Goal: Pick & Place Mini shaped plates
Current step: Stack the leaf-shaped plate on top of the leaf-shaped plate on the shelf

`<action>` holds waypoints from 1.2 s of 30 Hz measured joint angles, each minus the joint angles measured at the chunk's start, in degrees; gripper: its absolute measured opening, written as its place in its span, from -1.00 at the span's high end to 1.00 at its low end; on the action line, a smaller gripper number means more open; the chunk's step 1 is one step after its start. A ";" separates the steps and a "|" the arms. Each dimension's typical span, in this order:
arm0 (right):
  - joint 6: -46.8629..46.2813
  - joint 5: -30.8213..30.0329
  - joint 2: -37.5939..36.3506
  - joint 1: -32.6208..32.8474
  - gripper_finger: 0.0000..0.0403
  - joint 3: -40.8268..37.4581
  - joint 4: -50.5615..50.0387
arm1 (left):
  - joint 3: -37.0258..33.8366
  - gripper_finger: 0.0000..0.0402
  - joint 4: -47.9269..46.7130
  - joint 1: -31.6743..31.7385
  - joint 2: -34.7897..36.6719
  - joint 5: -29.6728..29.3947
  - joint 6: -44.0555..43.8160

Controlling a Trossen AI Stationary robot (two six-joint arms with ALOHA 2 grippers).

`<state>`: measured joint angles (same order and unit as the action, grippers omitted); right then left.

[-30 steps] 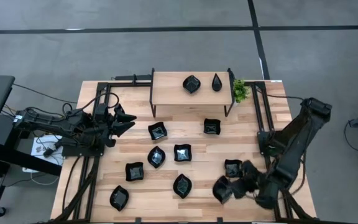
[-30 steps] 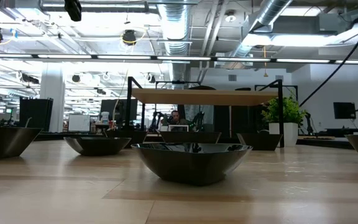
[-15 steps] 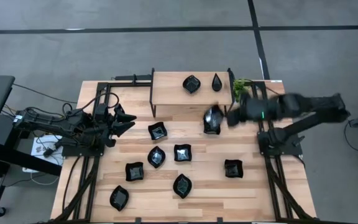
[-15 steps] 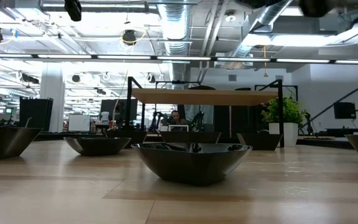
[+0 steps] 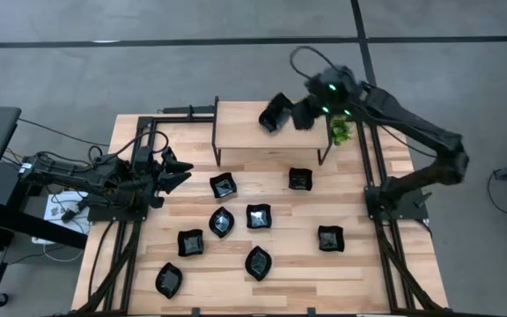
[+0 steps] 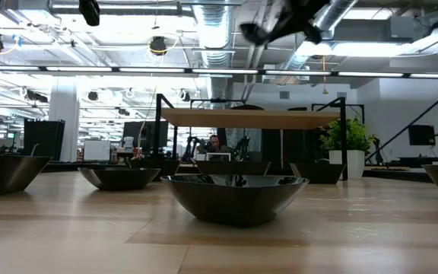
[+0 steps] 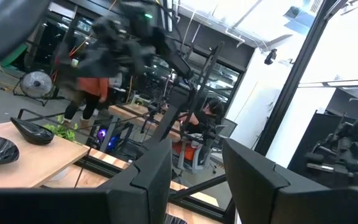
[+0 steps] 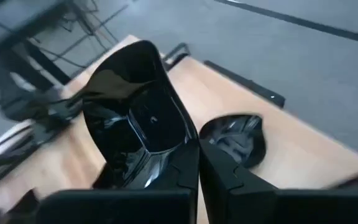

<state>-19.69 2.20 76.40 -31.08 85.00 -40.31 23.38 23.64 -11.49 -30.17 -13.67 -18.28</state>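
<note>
Gripping a black plate by its rim above the raised shelf, the right tool would have done best lowering it level onto bare wood beside the plate lying there; the left tool waited open.

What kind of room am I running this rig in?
Probably an open lab or industrial workspace: bare ducts and pipes overhead, a grey concrete floor marked with dark lines, and a person seated at a monitor beyond the wooden table.
</note>
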 joint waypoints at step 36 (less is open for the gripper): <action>-4.55 9.16 27.90 -10.60 1.00 17.04 -16.18 | 0.00 0.28 0.00 0.00 0.00 -5.25 4.55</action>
<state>-24.24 11.37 104.30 -41.68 102.04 -56.49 23.38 23.64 -11.49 -30.17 -18.92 -13.73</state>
